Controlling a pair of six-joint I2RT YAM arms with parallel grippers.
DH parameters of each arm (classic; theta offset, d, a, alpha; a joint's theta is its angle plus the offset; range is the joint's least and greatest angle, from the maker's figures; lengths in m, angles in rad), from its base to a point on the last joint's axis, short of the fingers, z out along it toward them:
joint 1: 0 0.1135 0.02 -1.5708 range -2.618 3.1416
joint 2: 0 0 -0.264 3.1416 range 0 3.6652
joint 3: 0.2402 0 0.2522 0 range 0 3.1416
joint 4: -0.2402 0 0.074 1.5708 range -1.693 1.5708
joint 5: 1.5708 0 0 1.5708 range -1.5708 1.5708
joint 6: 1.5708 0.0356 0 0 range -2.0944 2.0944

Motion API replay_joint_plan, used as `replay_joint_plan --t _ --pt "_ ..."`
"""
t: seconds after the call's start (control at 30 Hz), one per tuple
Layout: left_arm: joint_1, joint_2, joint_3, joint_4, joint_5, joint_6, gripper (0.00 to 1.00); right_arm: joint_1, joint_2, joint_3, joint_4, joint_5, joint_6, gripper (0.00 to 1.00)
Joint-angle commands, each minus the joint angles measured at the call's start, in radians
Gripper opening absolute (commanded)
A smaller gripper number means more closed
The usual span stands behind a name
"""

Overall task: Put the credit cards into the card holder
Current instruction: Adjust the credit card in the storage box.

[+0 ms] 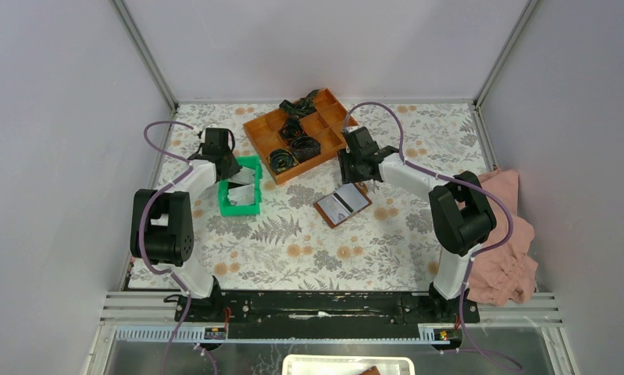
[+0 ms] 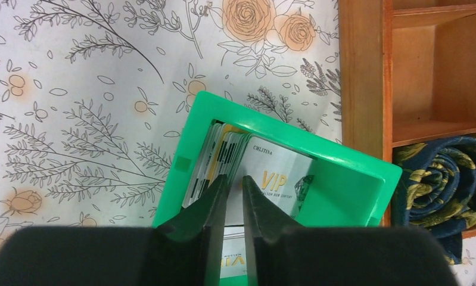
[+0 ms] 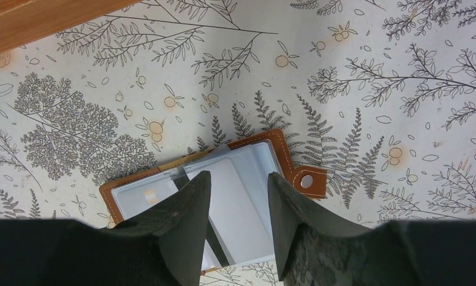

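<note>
Several credit cards (image 2: 280,179) stand on edge in a green tray (image 2: 348,179), the front one pale with gold "VIP" lettering. My left gripper (image 2: 234,177) is down in the tray at the cards' top edges, its jaws a narrow gap apart and the front card's face showing through. The card holder (image 3: 283,149) lies open and flat on the floral table, brown with clear pockets. A pale card (image 3: 146,196) sits in its left pocket. My right gripper (image 3: 239,174) hovers open above it, holding nothing. From above: left gripper (image 1: 238,173), right gripper (image 1: 354,178), card holder (image 1: 343,205).
An orange compartment tray (image 1: 262,133) with black coiled items (image 1: 293,144) stands at the back centre, close beside the green tray (image 1: 240,205). A dark patterned roll (image 2: 438,179) lies in one compartment. Pink cloth (image 1: 511,234) hangs at the table's right edge.
</note>
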Motion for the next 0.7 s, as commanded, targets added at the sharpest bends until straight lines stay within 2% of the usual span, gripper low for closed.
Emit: replay_joint_plan --t 0.0,0.2,0.67 --pt "0.007 -0.026 0.028 0.033 0.032 0.016 0.20 0.011 -0.058 -0.003 0.019 0.038 -0.008 0.48" --pt "0.007 -0.055 0.028 0.018 0.029 0.023 0.11 0.011 -0.065 -0.001 0.018 0.035 -0.005 0.48" --pt "0.007 -0.091 0.032 -0.008 0.034 0.037 0.09 0.011 -0.071 0.003 0.016 0.034 -0.002 0.48"
